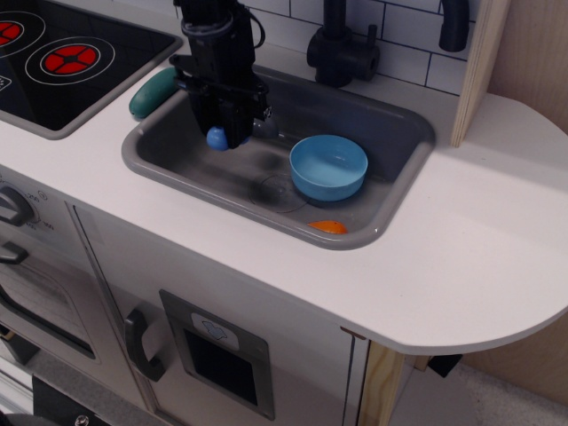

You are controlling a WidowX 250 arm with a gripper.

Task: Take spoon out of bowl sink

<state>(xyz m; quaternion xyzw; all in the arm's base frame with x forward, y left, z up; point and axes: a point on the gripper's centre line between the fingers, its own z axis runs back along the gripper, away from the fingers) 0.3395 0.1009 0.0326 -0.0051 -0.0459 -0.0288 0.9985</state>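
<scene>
My black gripper (224, 124) hangs over the left half of the grey sink (182, 169). It is shut on the spoon (217, 138); only a rounded blue end shows below the fingers. The light-blue bowl (328, 166) sits in the right part of the sink, empty, to the right of the gripper and apart from it.
A small orange piece (327, 226) lies at the sink's front right corner. A teal oval object (151, 93) rests on the counter by the sink's left rim. A black faucet (342, 49) stands behind the sink. The stove top (62, 62) is at the far left.
</scene>
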